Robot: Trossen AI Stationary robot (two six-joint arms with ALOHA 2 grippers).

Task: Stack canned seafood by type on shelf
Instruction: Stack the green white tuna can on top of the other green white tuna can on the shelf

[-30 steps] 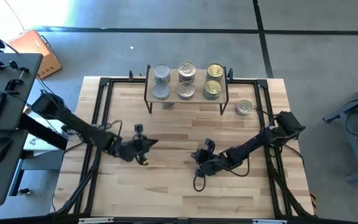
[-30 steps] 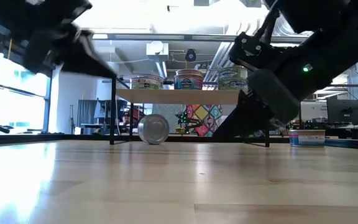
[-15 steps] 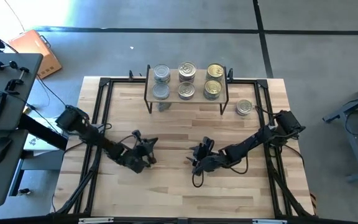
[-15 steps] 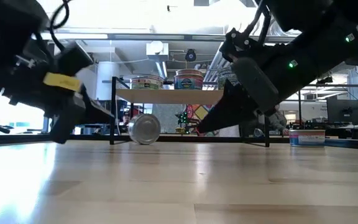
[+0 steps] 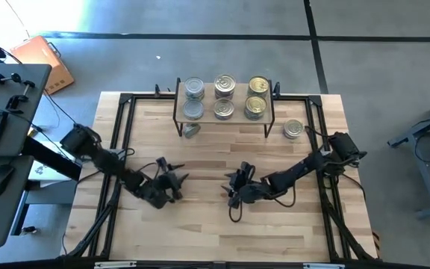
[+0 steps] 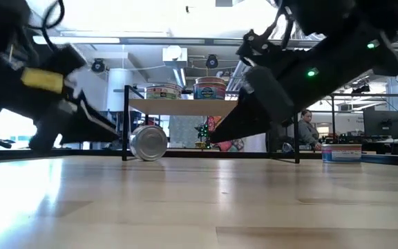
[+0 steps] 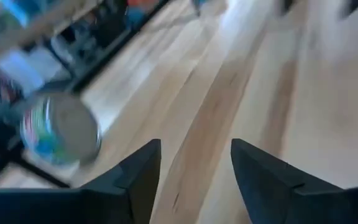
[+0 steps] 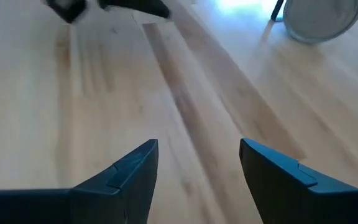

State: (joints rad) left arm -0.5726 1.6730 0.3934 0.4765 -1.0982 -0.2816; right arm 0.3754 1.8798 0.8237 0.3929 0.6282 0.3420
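Silver-grey and lying on its side, 1 loose tin (image 5: 192, 130) rests on the tabletop (image 5: 200, 224) under the shelf (image 5: 234, 113), near its left legs, its round end facing the arms. 6 tins already sit on the shelf in 3 pairs, and another tin (image 5: 293, 129) stands upright on the table just right of it. The left gripper (image 5: 172, 181) hovers low over mid-table, fingers well apart and empty; the right gripper (image 5: 234, 187) does likewise nearby, fingers spread, holding nothing. The toppled tin lies ahead of both, beyond the fingertips toward the shelf; the left arm looks nearer, so the next reach likely falls to it.
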